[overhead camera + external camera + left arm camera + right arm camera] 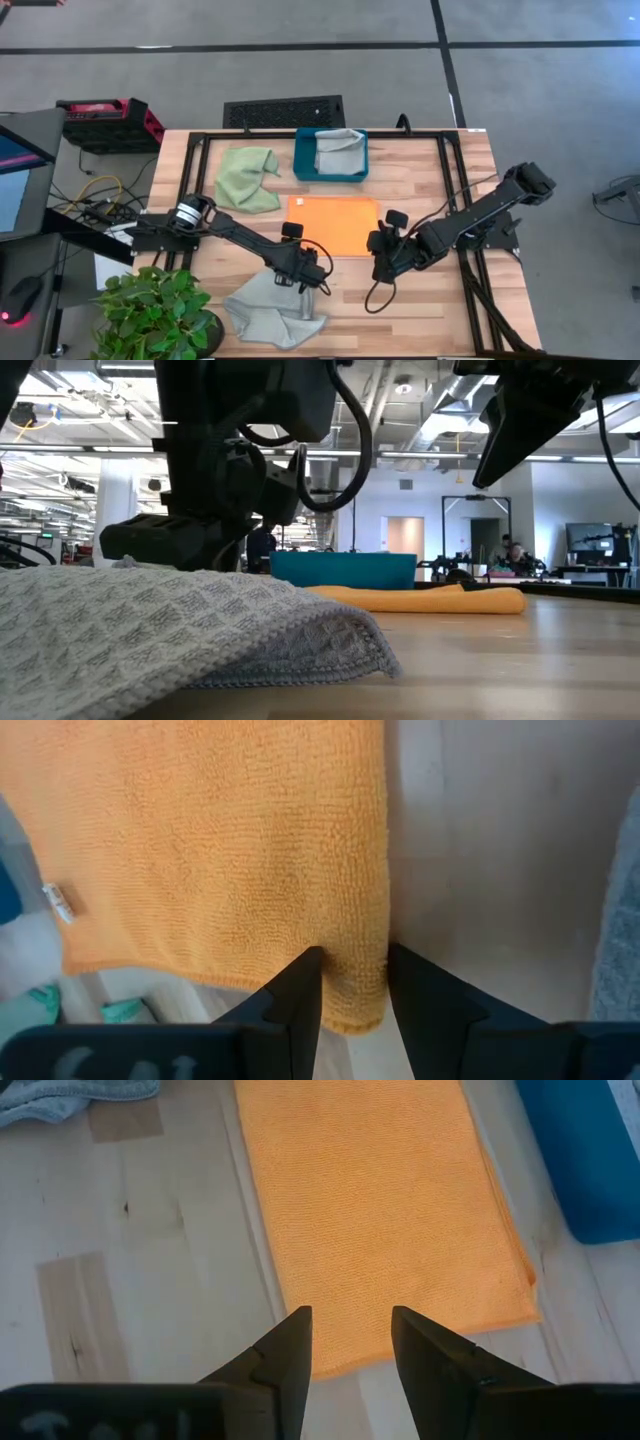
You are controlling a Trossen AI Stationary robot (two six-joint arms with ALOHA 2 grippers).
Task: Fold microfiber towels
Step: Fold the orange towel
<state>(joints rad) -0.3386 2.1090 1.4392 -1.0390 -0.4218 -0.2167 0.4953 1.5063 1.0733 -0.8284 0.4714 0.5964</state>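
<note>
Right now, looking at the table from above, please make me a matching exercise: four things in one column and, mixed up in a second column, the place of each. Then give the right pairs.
Things:
1. orange towel
2. light green towel
3. grey towel
4. teal tray

Places:
A. crumpled at the near table edge, by the plant
B. at the far edge, with a pale grey cloth inside
C. flat in the middle, between the two end effectors
D. bunched to the left of the tray

Pairs: 1-C, 2-D, 3-A, 4-B
</note>
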